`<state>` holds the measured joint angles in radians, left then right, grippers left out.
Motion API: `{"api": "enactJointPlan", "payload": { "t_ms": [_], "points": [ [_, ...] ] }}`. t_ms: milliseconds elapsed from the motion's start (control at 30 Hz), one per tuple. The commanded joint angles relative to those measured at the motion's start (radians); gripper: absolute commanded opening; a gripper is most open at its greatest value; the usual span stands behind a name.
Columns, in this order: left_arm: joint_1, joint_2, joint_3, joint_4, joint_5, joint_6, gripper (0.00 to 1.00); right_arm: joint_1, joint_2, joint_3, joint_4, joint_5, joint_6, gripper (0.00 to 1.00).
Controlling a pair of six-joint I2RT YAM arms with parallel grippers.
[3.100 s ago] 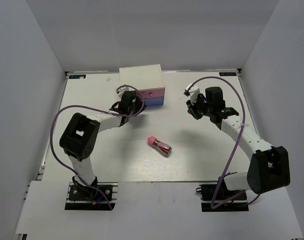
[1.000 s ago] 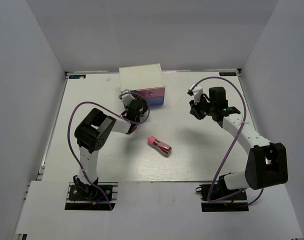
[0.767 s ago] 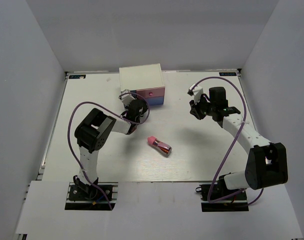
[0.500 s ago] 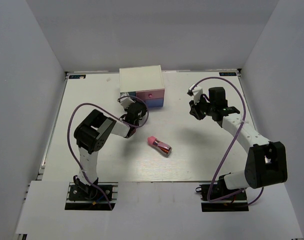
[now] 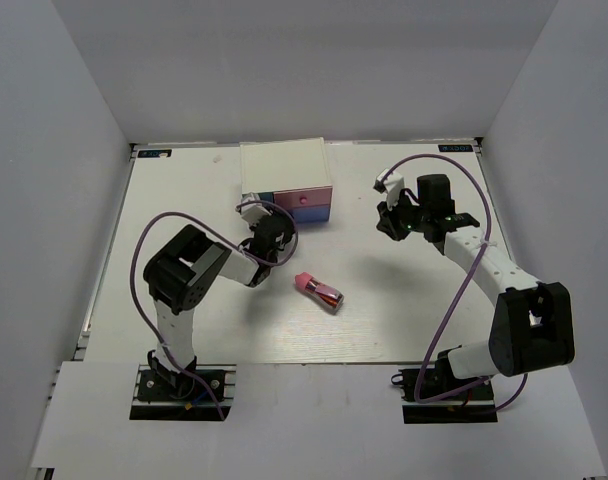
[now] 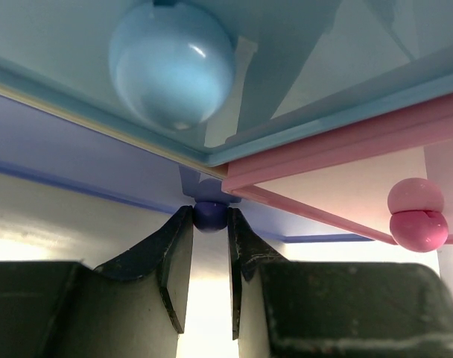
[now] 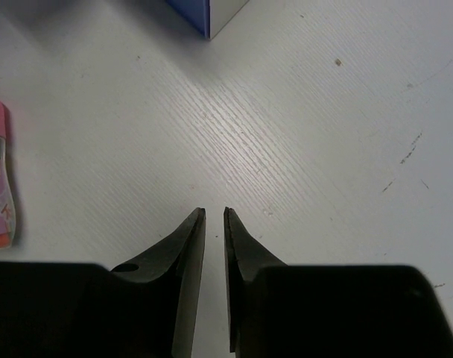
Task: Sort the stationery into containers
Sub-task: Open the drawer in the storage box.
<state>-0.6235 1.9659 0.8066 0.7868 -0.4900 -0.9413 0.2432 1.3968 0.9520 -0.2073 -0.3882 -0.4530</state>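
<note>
Snugly, left hand (image 6: 209, 250) on dark-blue knob (image 6: 209, 215).

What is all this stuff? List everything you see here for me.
Table: one, white, walled on three sides.
Cabinet: one, white box, far middle of the table.
Light blue drawer: one, in the cabinet front, round knob.
Pink drawer: one, beside it, pink knob.
Darker blue drawer: one, same front, small dark knob.
Tube: one, dark red with a pink cap, lying mid-table in front of the cabinet.
Cables: two, purple, one looping along each arm.
Left gripper: black fingers closed on the dark knob.
Right gripper: black fingers nearly together, empty, over bare table right of the cabinet.
</note>
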Motion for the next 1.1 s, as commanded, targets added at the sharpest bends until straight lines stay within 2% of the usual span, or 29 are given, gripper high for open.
{"api": "enactJointPlan", "payload": {
  "t_ms": [0, 133, 167, 300, 433, 667, 800, 900, 1067],
  "points": [
    [-0.022, -0.062, -0.044, -0.083, 0.03, 0.006, 0.21, -0.002, -0.002, 0.031, -0.003, -0.058, -0.015, 0.23],
    [-0.022, -0.116, -0.098, -0.115, 0.041, 0.015, 0.2, -0.001, -0.005, 0.047, -0.049, -0.19, -0.071, 0.29],
    [-0.022, -0.125, -0.109, -0.115, 0.05, 0.015, 0.2, 0.001, -0.007, 0.05, -0.061, -0.208, -0.128, 0.31],
    [-0.022, -0.148, -0.132, -0.115, 0.059, 0.015, 0.2, 0.004, 0.001, 0.099, -0.101, -0.377, -0.242, 0.56],
    [-0.022, -0.159, -0.132, -0.115, 0.068, 0.024, 0.2, 0.01, 0.025, 0.168, -0.101, -0.508, -0.383, 0.72],
    [-0.022, -0.168, -0.132, -0.115, 0.077, 0.024, 0.19, 0.115, 0.166, 0.39, -0.106, -0.519, -0.453, 0.76],
    [-0.022, -0.168, -0.141, -0.124, 0.087, 0.035, 0.19, 0.192, 0.264, 0.456, -0.125, -0.416, -0.527, 0.76],
    [-0.022, -0.168, -0.141, -0.124, 0.096, 0.044, 0.19, 0.228, 0.344, 0.566, -0.184, -0.355, -0.564, 0.76],
    [-0.022, -0.177, -0.15, -0.115, 0.116, 0.044, 0.19, 0.258, 0.415, 0.637, -0.215, -0.281, -0.595, 0.76]
  ]
}}
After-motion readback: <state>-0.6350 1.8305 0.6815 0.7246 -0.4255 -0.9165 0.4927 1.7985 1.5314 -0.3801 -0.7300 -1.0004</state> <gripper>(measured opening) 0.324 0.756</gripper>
